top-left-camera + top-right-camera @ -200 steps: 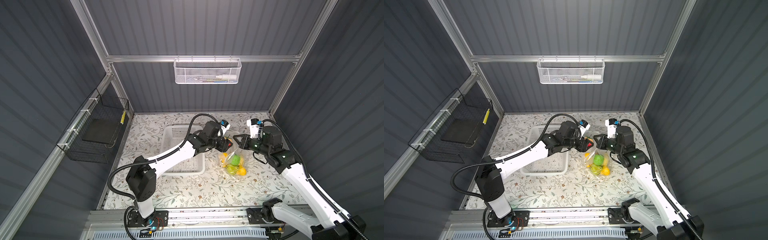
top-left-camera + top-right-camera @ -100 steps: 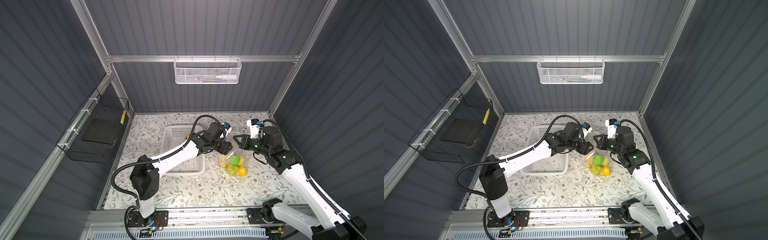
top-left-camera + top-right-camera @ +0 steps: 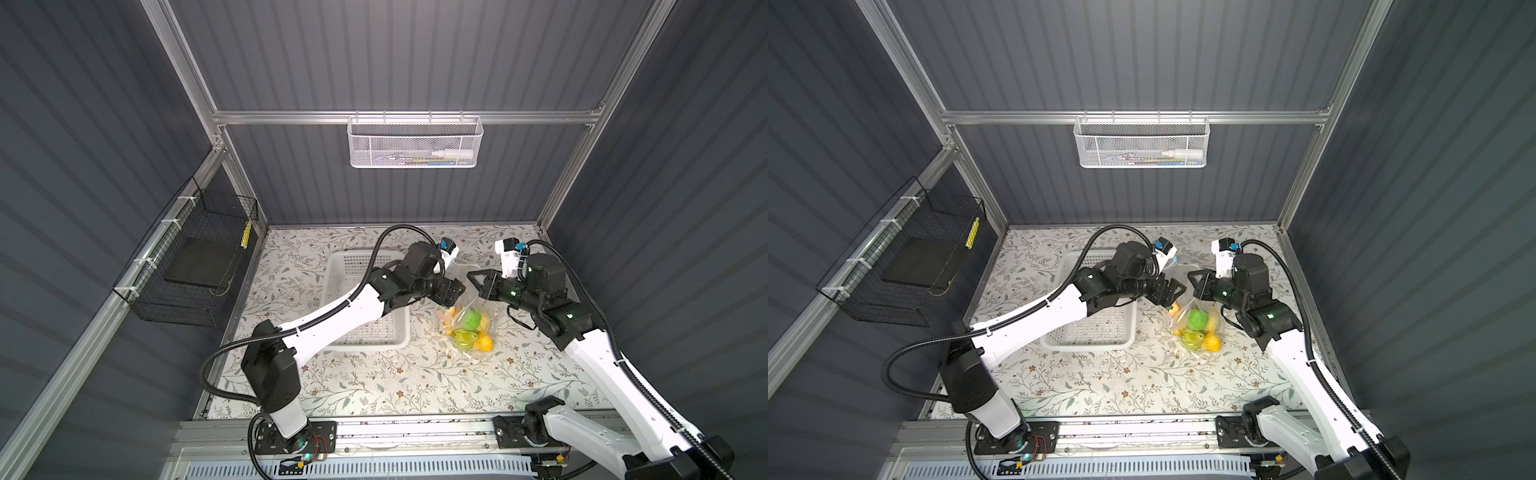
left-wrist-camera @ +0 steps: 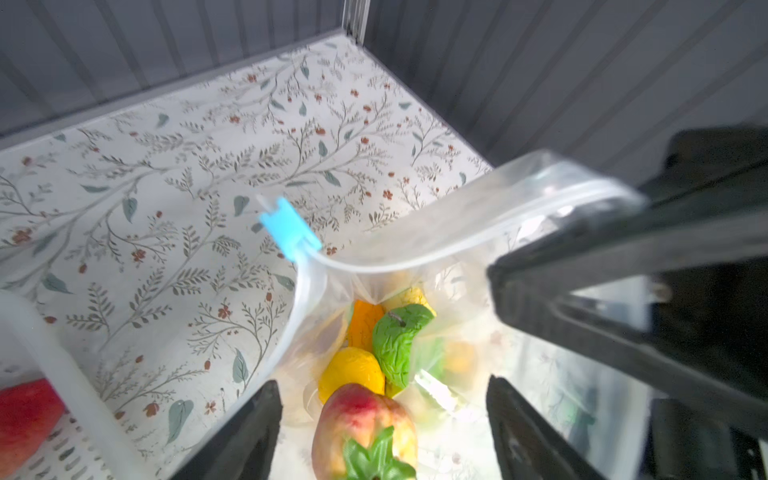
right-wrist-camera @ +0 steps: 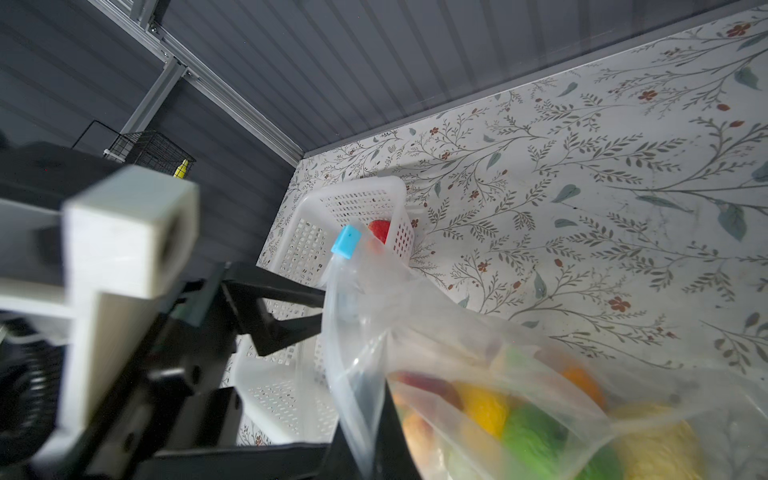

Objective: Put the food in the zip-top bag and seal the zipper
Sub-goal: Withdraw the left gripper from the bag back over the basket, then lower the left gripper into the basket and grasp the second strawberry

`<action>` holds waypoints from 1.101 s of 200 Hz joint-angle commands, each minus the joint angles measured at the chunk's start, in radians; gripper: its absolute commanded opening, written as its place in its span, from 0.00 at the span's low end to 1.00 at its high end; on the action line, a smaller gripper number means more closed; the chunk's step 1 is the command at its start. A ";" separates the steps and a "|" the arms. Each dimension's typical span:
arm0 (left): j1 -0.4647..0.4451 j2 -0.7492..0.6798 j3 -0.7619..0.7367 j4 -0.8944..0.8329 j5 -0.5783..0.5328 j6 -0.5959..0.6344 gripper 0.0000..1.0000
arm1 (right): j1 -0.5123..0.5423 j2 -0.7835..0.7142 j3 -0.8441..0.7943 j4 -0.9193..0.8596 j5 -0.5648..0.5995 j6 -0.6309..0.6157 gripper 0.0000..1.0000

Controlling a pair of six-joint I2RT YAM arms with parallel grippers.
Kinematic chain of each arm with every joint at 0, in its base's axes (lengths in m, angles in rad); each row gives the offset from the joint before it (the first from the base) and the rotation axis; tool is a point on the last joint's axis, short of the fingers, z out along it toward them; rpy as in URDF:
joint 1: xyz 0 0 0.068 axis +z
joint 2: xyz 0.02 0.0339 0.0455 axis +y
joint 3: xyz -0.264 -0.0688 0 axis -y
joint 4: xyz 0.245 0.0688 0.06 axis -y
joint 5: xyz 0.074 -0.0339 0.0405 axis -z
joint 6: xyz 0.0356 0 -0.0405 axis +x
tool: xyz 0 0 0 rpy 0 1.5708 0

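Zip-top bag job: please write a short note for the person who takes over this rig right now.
Left claw: open over the zip-top bag mouth, leaf-capped red fruit loose between its fingers.
Right claw: shut on the bag's rim, holding it up.
Done: lemon, green fruit, orange gourd in the bag.
To do: one red fruit in the white basket; zipper open, blue slider at its end.

Even light; wrist views perhaps motion-blurred
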 commanded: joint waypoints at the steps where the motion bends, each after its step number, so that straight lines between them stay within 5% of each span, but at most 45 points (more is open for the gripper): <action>1: 0.000 -0.087 -0.040 0.086 -0.064 -0.011 0.83 | 0.007 -0.017 -0.009 0.008 0.001 -0.008 0.00; 46: 0.054 -0.176 -0.148 0.120 -0.224 -0.066 0.92 | 0.006 -0.019 -0.006 0.008 -0.003 -0.008 0.00; 82: 0.196 -0.236 -0.284 0.189 -0.198 -0.213 0.94 | 0.006 -0.020 -0.003 0.007 -0.003 -0.007 0.00; 114: 0.267 -0.241 -0.344 0.192 -0.243 -0.187 0.97 | 0.006 -0.016 0.000 0.004 -0.004 -0.010 0.00; 179: 0.465 -0.066 -0.318 0.202 0.042 -0.039 0.97 | 0.006 -0.005 0.007 0.000 -0.006 -0.014 0.00; 220: 0.509 0.084 -0.245 0.175 0.153 0.033 0.97 | 0.006 0.005 0.017 -0.009 -0.001 -0.025 0.00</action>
